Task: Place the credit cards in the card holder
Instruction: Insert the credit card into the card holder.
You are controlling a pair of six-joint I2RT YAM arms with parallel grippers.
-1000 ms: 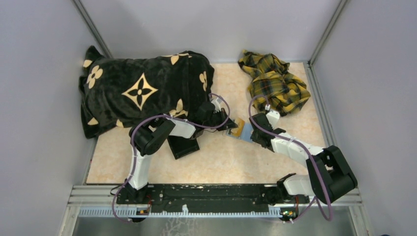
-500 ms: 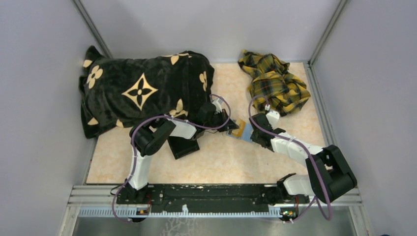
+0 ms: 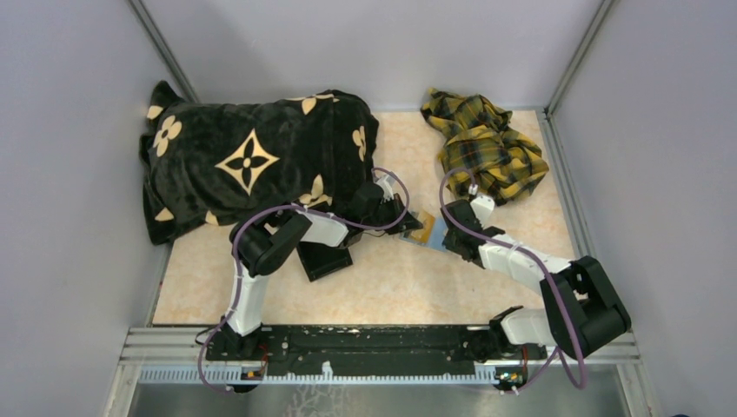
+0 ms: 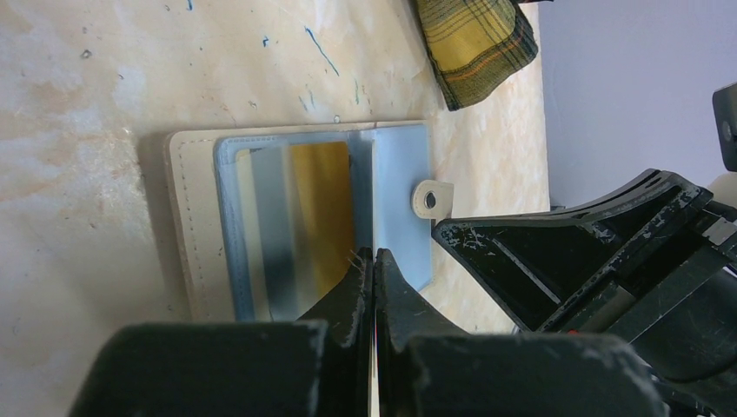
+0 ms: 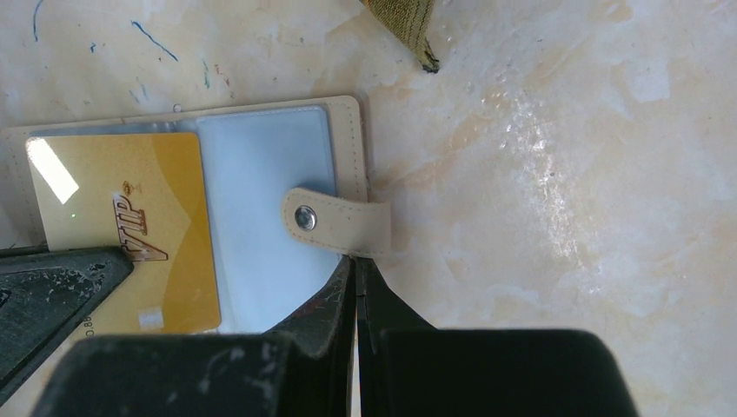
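Fingers pressed together on both arms: left fingers (image 4: pixel 367 269) with tips at the open card holder (image 4: pixel 182 226), right at the edge of the gold card (image 4: pixel 322 208); right fingers (image 5: pixel 348 278) with tips at the opposite rim, just beside the tab (image 5: pixel 335 221). Card holder flat on the table (image 5: pixel 565 174), mid-way between the two arms, clear sleeves facing up, gold card tucked in one sleeve. Farther back, black blanket (image 3: pixel 252 161) on the left and plaid cloth (image 3: pixel 482 143) on the right, both apart from the card holder.
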